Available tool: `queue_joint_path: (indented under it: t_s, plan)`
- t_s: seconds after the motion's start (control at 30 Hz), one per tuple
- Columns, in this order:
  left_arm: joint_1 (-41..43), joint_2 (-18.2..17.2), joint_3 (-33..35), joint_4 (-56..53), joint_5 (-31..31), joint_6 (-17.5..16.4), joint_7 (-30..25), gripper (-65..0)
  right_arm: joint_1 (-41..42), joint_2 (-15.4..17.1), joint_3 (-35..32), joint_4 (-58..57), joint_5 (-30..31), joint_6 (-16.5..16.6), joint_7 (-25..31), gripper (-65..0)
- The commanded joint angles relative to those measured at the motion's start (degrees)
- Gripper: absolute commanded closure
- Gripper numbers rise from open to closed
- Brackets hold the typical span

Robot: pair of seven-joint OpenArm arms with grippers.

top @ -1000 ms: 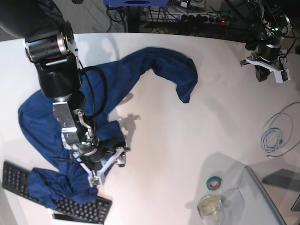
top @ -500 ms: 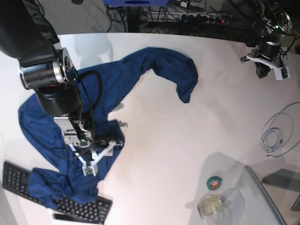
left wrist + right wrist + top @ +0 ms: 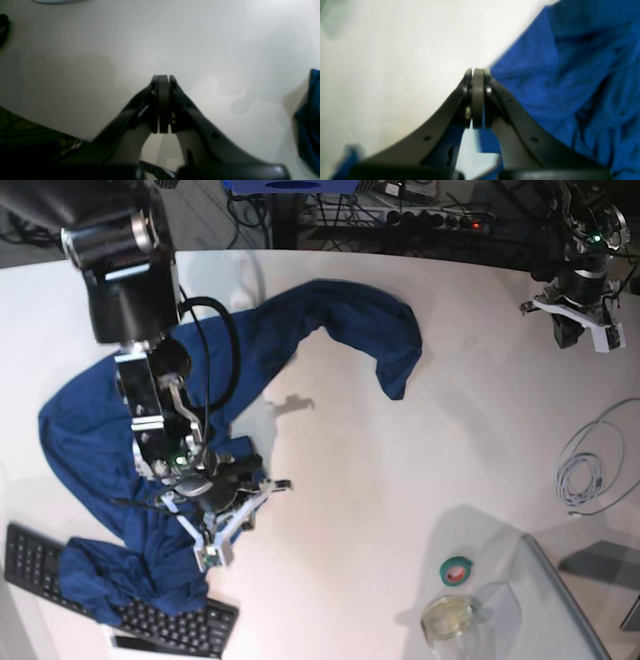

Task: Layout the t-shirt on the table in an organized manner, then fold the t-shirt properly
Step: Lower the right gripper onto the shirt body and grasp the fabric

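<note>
The dark navy t-shirt point(image 3: 250, 350) lies crumpled on the left half of the white table point(image 3: 400, 450), and its lower end is draped over a keyboard. My right gripper point(image 3: 238, 510) is shut and points down at the shirt's right edge. In the right wrist view its fingertips point(image 3: 478, 72) are pressed together with no cloth showing between them, and the shirt point(image 3: 565, 75) fills the right side. My left gripper point(image 3: 580, 325) hangs over the far right corner, well away from the shirt. It is shut and empty point(image 3: 163, 77) above bare table, with a bit of shirt point(image 3: 310, 120) at the frame's right edge.
A black keyboard point(image 3: 150, 618) sits at the front left, partly under the shirt. A green tape roll point(image 3: 458, 571), a clear jar point(image 3: 447, 618) and a grey glassy panel point(image 3: 565, 600) stand at the front right. A coiled white cable point(image 3: 590, 465) lies at the right edge.
My right arm has swung and its shut gripper has shifted slightly right along the shirt's edge. The left gripper has drifted a little toward the far right corner. The shirt lies much as before.
</note>
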Motion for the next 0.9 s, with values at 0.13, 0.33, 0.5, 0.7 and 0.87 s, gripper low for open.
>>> queue_joint_path:
  t_s: [0.13, 0.33, 0.5, 0.7, 0.87]
  plan:
    - [0.1, -1.1, -0.3, 1.2, -0.6, 0.2, -1.4, 0.0, 0.7, -0.3, -2.8, 6.9, 0.5, 0.1, 0.3, -2.0]
    - [0.1, -1.2, -0.3, 1.0, -0.6, 0.2, -1.4, 0.0, 10.0, -2.0, 1.7, -18.4, 0.5, -2.2, 6.1, -35.1]
    - [0.1, -1.0, -1.4, 1.0, -0.6, 0.2, -1.4, 0.0, 17.5, -2.0, 1.6, -40.0, 0.5, -2.5, 15.4, -49.4]
    - [0.1, -1.1, -4.4, 0.8, -0.7, 0.1, -1.4, 0.0, 19.3, -2.8, 1.6, -48.4, 0.5, -2.3, 20.5, -42.5]
    - [0.1, -1.1, -5.0, 0.8, -0.6, 0.1, -1.4, 0.0, 19.2, -3.1, 1.6, -47.7, 0.5, -2.3, 17.9, 0.0]
